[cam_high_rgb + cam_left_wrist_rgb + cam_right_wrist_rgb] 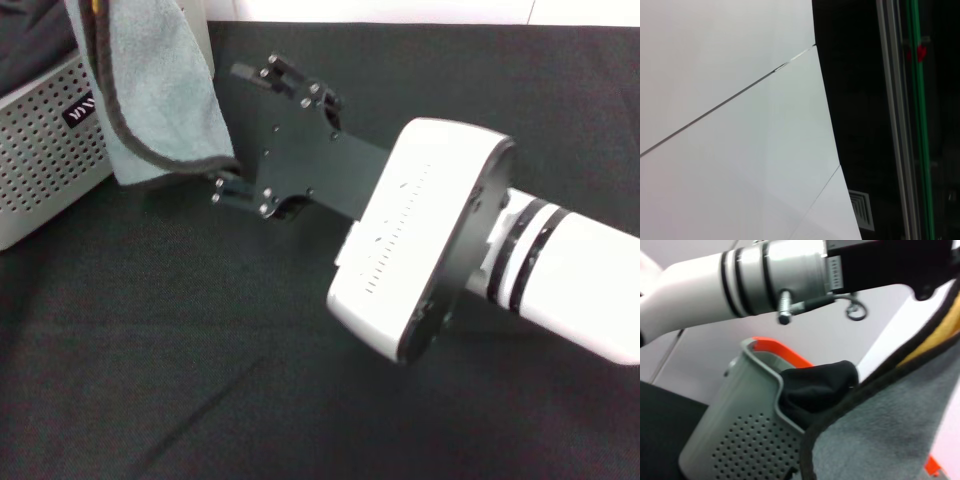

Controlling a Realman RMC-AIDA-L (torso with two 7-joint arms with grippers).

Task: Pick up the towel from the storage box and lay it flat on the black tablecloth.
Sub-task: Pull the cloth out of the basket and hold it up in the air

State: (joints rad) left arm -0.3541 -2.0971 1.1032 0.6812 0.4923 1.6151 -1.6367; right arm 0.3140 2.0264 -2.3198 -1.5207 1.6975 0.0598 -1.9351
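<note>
The towel (150, 80) hangs in the air at the far left, grey face toward me with dark edging, its top out of view. In the right wrist view the towel (880, 440) rises to the left gripper (920, 275), which grips its top at the yellow face. My right gripper (243, 128) reaches in from the right and stands open, its fingers (228, 188) above and below the towel's hanging lower edge. The storage box (40, 170) sits at the left behind the towel, on the black tablecloth (200, 380).
Dark black fabric (815, 390) lies bunched inside the storage box (740, 430). An orange rim (785, 352) shows on the box. The white right arm (560, 280) crosses the right half of the tablecloth. The left wrist view shows only white panels and a dark window.
</note>
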